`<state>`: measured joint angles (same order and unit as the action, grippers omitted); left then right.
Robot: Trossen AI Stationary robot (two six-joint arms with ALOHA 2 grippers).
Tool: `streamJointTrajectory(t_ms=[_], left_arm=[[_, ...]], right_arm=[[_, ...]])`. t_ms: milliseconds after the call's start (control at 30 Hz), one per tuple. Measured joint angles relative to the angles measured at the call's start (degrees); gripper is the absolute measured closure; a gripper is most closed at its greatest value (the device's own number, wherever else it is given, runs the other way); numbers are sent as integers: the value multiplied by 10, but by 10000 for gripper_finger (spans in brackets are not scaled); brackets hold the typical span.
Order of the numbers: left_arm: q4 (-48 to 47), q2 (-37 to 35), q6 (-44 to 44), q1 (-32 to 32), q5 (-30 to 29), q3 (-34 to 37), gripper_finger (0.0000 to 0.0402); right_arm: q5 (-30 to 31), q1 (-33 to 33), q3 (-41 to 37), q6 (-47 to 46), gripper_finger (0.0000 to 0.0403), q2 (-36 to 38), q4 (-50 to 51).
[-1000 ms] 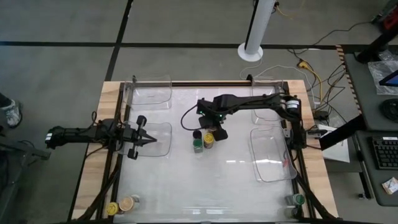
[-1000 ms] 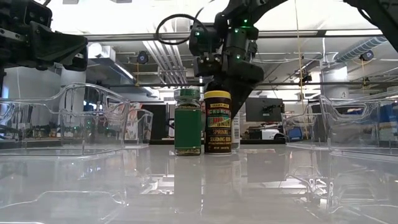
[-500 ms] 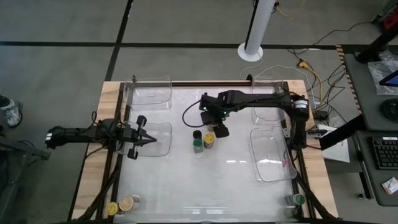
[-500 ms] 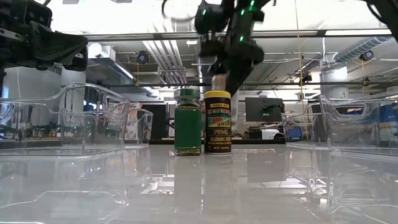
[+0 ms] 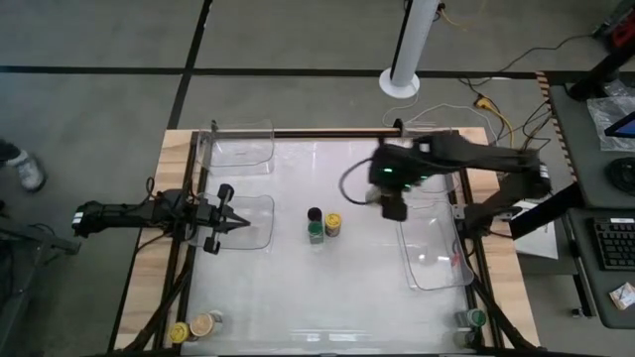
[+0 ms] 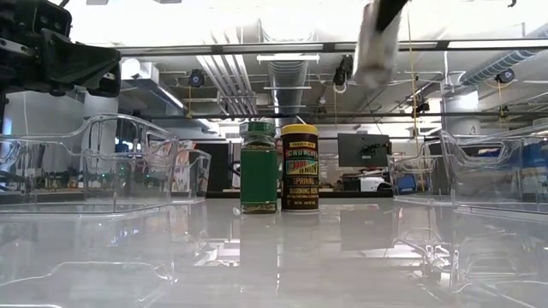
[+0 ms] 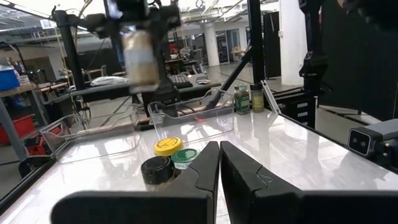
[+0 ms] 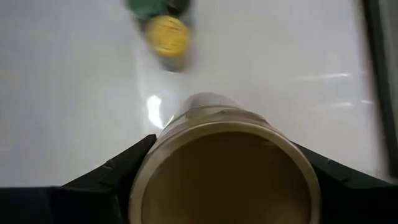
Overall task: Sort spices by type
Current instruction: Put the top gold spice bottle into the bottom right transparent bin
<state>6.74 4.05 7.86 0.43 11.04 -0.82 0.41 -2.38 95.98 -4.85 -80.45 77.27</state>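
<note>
- While my right gripper (image 5: 394, 205) hangs high above the bench (image 5: 298, 297), its jaws clamp a tan-lidded spice jar (image 8: 224, 168).
- Three jars (image 5: 323, 224) stand mid-bench below.
- My left gripper (image 5: 236, 225) waits outstretched, jaws closed, over a clear tray (image 5: 260, 220).

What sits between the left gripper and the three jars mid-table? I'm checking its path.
In the high view, only a clear tray lies between the left gripper and the three jars.
</note>
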Motion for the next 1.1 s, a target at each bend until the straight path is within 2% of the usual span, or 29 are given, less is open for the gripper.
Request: streamJointTrajectory(t_ms=[100, 200, 333, 567, 767, 900, 1100], left_arm=[[0, 0, 0, 0, 0, 0, 401], [0, 0, 0, 0, 0, 0, 401], [0, 0, 0, 0, 0, 0, 401], [0, 0, 0, 0, 0, 0, 401], [0, 0, 0, 0, 0, 0, 401], [0, 0, 0, 0, 0, 0, 401], [0, 0, 0, 0, 0, 0, 401]], right_arm=[[-25, 38, 0, -80, 125, 42, 14], [-25, 74, -4, -162, 131, 72, 57], [48, 122, -34, -258, 129, 98, 86], [86, 172, -141, -422, 127, 102, 84], [86, 197, -244, -571, 126, 103, 79], [88, 199, -301, -637, 119, 104, 64], [88, 199, -390, -691, 131, 104, -13]])
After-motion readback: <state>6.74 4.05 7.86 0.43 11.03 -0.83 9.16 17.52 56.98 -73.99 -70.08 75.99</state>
